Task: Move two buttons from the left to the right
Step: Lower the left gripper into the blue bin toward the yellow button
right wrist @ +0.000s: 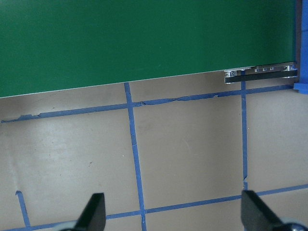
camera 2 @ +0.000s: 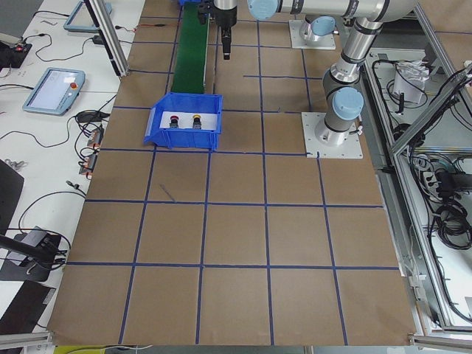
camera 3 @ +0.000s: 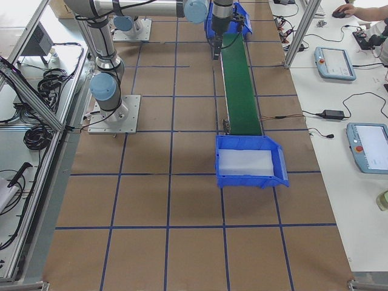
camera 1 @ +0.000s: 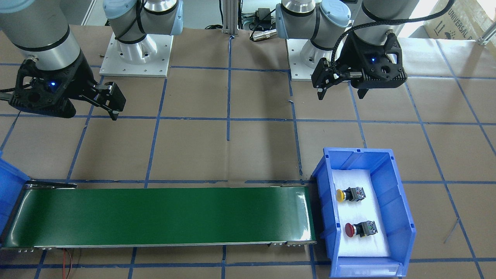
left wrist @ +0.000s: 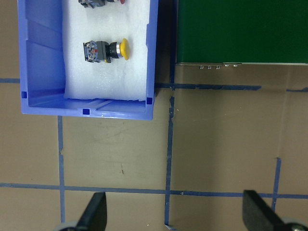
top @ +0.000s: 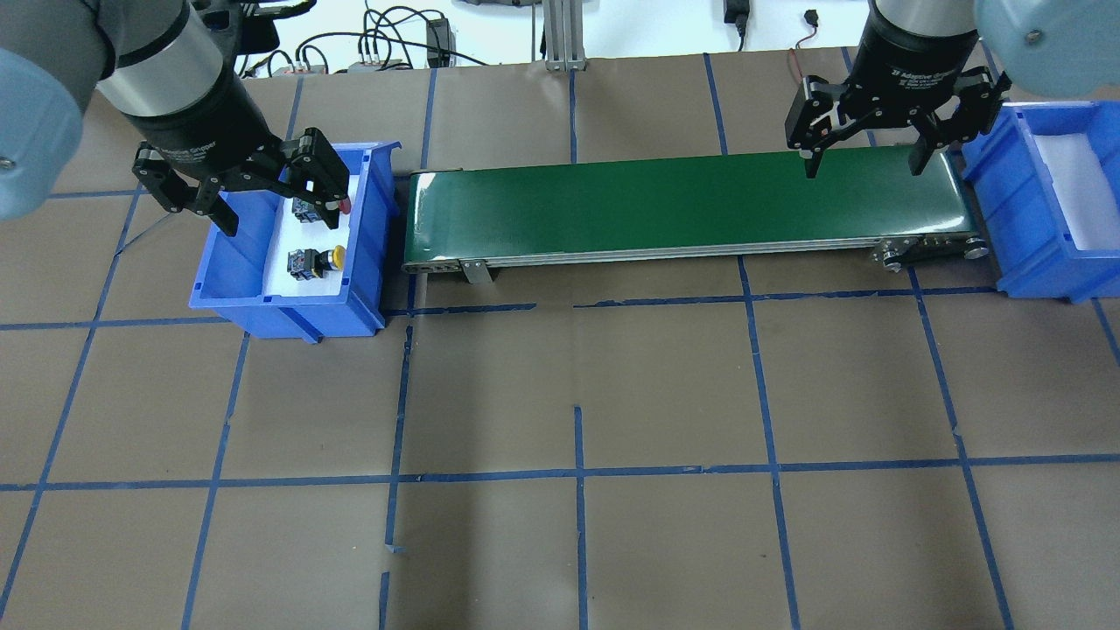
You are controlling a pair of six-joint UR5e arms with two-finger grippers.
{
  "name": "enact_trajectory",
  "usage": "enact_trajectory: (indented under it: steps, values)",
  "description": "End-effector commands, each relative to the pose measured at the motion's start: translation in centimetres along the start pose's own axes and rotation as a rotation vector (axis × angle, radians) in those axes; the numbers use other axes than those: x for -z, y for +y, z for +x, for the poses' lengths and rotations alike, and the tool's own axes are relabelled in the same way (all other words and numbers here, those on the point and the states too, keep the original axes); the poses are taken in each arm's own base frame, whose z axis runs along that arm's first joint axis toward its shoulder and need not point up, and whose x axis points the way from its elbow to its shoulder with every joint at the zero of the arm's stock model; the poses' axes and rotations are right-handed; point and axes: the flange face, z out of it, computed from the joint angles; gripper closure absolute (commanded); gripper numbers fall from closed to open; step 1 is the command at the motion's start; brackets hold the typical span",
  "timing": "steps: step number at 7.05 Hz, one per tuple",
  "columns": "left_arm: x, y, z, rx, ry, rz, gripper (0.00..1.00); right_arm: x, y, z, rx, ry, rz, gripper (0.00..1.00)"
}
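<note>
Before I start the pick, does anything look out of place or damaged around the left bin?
Nothing serious. The yellow button and red button lie on their sides, apart, inside the left bin. Only the blue tape near it is frayed.

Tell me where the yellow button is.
Overhead view, left side: yellow button lies in the blue bin beside the belt, nearer the robot than the red button.

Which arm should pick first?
Left. The left pincer hangs open near the blue plastic bin holding the yellow button and red button; the right pincer is far down the green conveyor belt.
</note>
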Motion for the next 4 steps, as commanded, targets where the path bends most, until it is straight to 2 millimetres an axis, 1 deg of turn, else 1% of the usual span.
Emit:
enact_trajectory:
  steps: [1, 2, 3, 4]
  values:
    - [0.1, -0.2, -0.8, 0.002, 0.0, 0.003, 0.0, 0.2, 0.4, -0.5, -0.022, -0.009, -0.007, 0.0]
    - [-0.1, -0.8, -1.6, -0.047, -0.001, 0.001, 0.0, -0.1, 0.1, -0.5, -0.022, -0.011, -0.014, 0.0]
    - [-0.8, -1.6, -3.9, -0.107, 0.0, -0.014, 0.0, 0.3, 0.5, -0.7, -0.024, -0.018, -0.008, 0.0]
    - [-1.7, -2.5, -5.3, -0.181, 0.004, -0.029, 0.0, 1.2, 0.3, -1.6, -0.059, -0.116, -0.003, 0.0]
